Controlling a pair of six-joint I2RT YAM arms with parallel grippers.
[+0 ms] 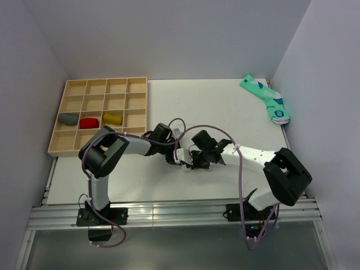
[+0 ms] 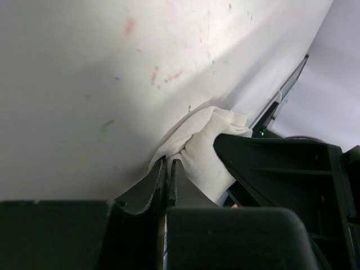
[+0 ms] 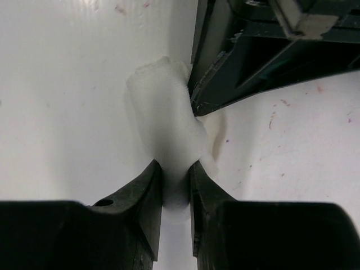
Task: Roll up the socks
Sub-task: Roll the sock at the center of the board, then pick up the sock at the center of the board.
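A bunched white sock (image 1: 179, 156) lies at the middle of the table, between both grippers. In the left wrist view the left gripper (image 2: 167, 162) has its jaws almost together, pinching a thin edge of the white sock (image 2: 205, 146). My right gripper (image 3: 175, 166) is shut on the opposite end of the white sock (image 3: 163, 112), and fabric bulges out past its fingertips. From above, the left gripper (image 1: 174, 152) and right gripper (image 1: 190, 161) nearly touch. A mustard-yellow sock (image 1: 112, 118) sits rolled in a tray cell.
A wooden compartment tray (image 1: 135, 109) stands at the back left, holding a grey bundle (image 1: 69, 118) and a red bundle (image 1: 89, 122). Teal patterned socks (image 1: 265, 98) lie at the back right by the wall. Cables loop over both arms.
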